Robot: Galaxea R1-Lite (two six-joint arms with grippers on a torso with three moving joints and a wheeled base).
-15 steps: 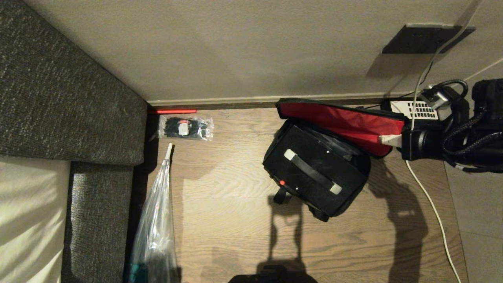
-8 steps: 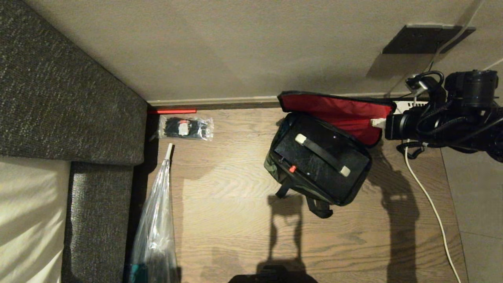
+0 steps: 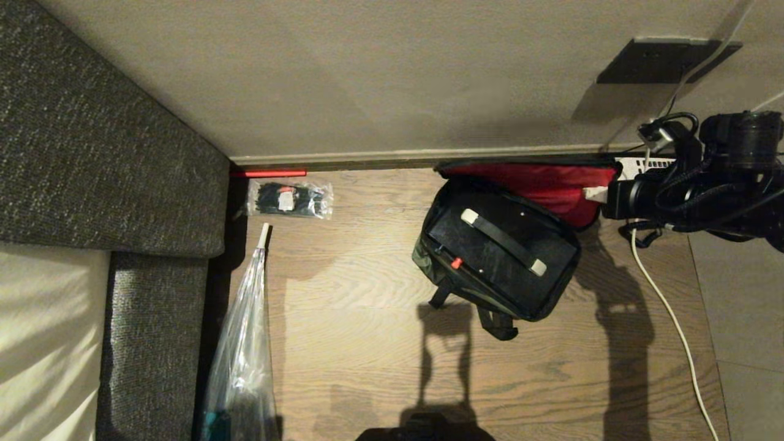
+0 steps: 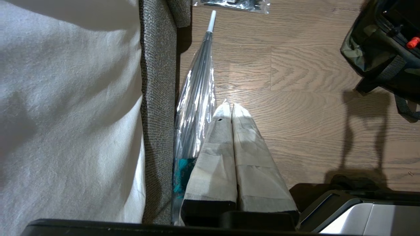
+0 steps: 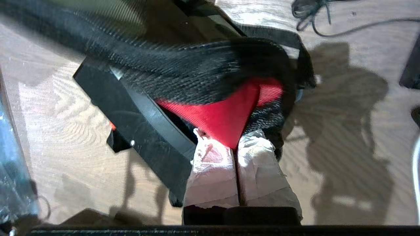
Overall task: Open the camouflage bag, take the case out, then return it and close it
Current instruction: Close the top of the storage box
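Right now the right gripper (image 5: 235,144) is pinched tight on the red lid corner of the camouflage bag (image 3: 429,260) on the floor (image 3: 367,343); the case (image 3: 499,251) lies inside. Left gripper (image 4: 231,108) closed, empty.

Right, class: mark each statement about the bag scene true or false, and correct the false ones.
1. The case sits inside the open bag. True.
2. The right gripper pinches the red lid. True.
3. The left gripper holds the umbrella. False: it is shut on nothing, beside it.
4. The packet of cable ties lies in the bag. False: it lies on the floor near the sofa.
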